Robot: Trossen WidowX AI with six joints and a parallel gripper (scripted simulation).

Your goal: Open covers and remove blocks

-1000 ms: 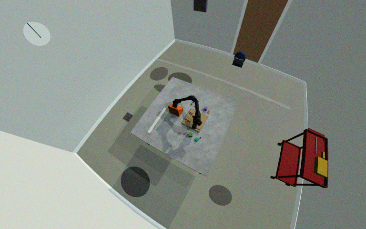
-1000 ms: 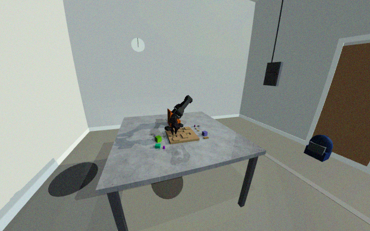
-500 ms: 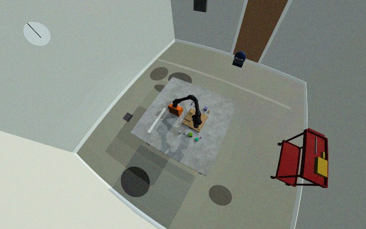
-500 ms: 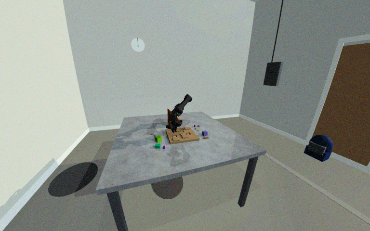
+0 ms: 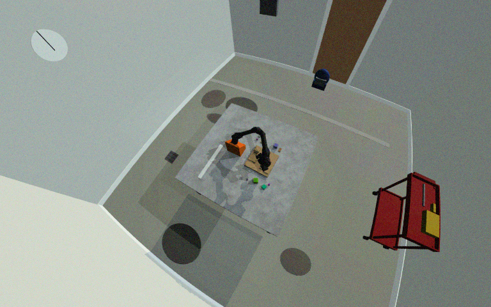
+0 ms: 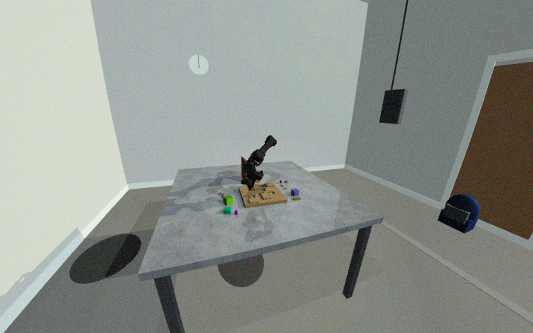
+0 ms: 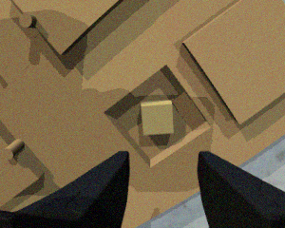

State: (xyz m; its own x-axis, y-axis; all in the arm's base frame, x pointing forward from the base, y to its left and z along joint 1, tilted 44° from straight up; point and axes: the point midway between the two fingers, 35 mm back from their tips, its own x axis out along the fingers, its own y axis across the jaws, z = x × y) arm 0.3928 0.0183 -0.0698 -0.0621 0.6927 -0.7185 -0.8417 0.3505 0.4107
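pincer [image 5: 264,167] [image 6: 251,188] [image 7: 163,161]: spread partway, nothing between the fingers | pose: over the board [image 5: 252,165] [image 6: 266,202] [image 7: 97,128] | block [image 7: 157,118]: yellowish, inside an uncovered square well, apart from the fingers | table [image 5: 206,167] [image 6: 203,231] [image 7: 275,163]: green cube [image 5: 255,180] [image 6: 227,200] beside the board

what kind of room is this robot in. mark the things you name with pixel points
Probably a plain workshop or lab-like room: a red cart [image 5: 385,217] stands by one wall, a round clock [image 5: 49,45] [image 6: 198,64] hangs on another, and a grey table [image 5: 293,151] [image 6: 203,243] carries the robot arm [image 5: 264,142] [image 6: 257,157].
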